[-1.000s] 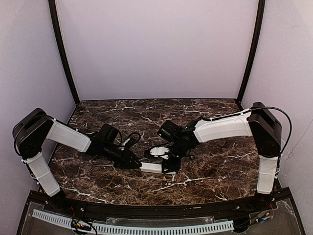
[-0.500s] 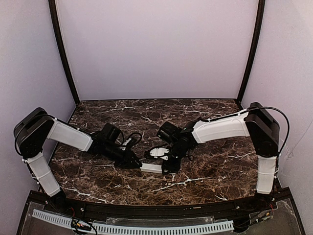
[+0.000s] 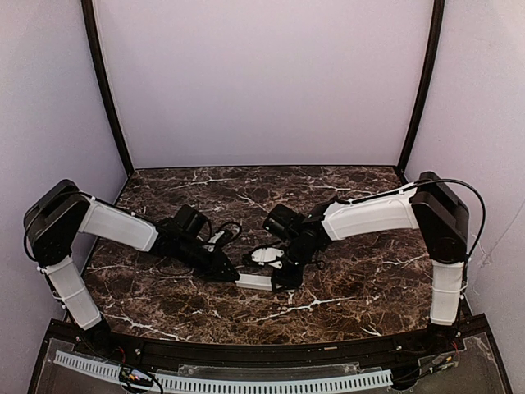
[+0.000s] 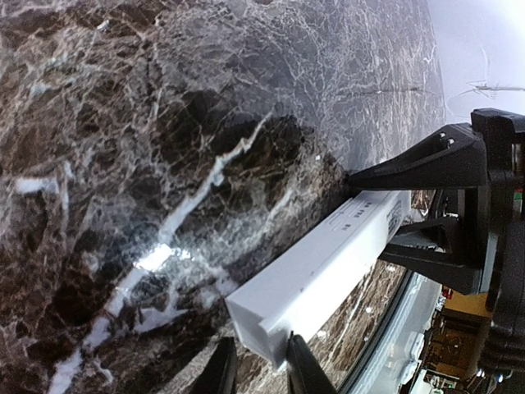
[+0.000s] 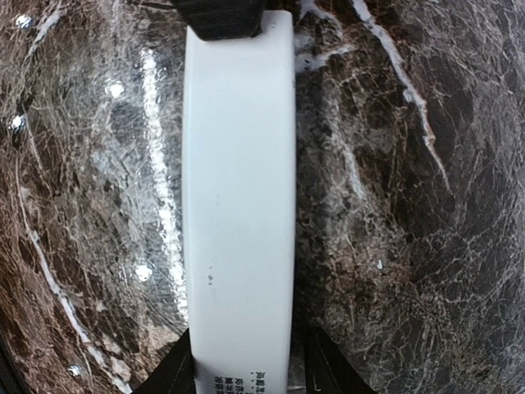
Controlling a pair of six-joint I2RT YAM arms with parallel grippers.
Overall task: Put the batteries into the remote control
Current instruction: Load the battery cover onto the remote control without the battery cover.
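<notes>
Remote control [image 3: 254,281] has barely shifted near the table's [image 3: 344,300] front edge. Left hand [image 4: 256,373] has tightened onto one end; right hand [image 5: 246,369] straddles the other, grip uncertain. Batteries unseen, so loading looks unstarted.

Dark marble-patterned table [image 3: 344,295] with white veins; pale lilac back wall [image 3: 262,82]; black corner posts [image 3: 105,90]; perforated white strip [image 3: 221,382] along the near edge.

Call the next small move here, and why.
Probably close the right gripper onto the remote control to pin it. Its fingers flank the labelled end, one per side, but whether they press is unclear. The left gripper sits at the opposite end, grip equally unclear. One firm hold would free the other arm for loading.
</notes>
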